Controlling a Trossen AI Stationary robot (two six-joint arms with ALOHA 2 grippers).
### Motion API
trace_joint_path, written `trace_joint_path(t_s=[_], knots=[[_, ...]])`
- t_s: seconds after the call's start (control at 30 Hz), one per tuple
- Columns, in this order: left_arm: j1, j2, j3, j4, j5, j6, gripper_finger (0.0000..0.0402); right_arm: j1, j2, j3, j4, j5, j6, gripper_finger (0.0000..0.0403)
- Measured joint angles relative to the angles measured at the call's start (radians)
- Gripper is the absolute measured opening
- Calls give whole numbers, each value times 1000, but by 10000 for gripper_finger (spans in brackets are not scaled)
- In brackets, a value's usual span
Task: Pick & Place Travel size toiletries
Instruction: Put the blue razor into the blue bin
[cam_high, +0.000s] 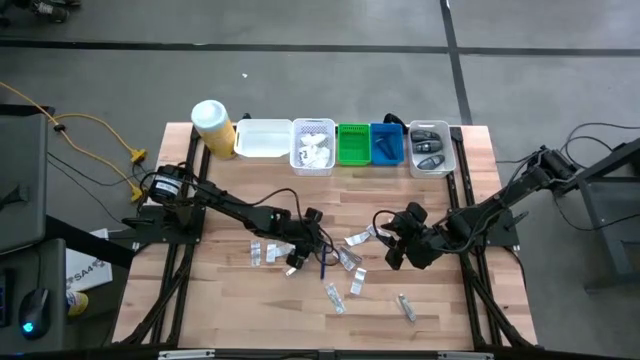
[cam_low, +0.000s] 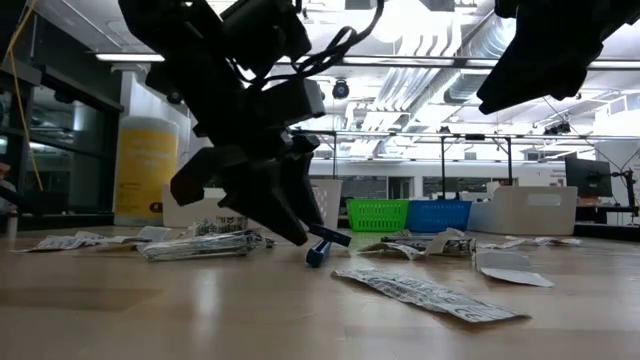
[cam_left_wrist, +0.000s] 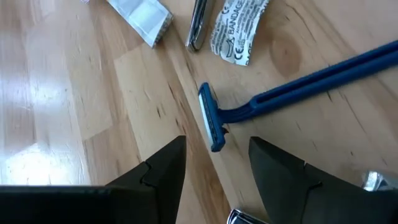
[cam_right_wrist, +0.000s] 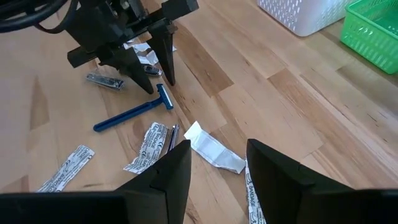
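Left gripper (cam_left_wrist: 214, 163) low over the surface (cam_high: 230, 300) – jaws apart, straddling blue razor (cam_left_wrist: 292, 96) head, not clenched. Right gripper (cam_right_wrist: 216, 167) raised – jaws released, holding nothing.

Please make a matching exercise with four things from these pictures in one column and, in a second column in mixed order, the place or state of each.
Things:
1. blue razor
2. left gripper
3. yellow canister
4. green basket

Places or states:
A. stands at the left end of the row of containers
B. open, its fingers at either side of the razor head
C. lies flat on the wooden table
D. sits between the white basket and the blue bin

Pairs: 1-C, 2-B, 3-A, 4-D
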Motion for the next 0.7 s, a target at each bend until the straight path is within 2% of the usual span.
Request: trace_joint_path(t_s=[0.5, 0.7], knots=[[0, 0, 0, 43, 0, 60, 171, 0, 0, 0, 0, 0, 3, 149], [0, 15, 1, 41, 8, 59, 136, 0, 0, 0, 0, 0, 3, 149]])
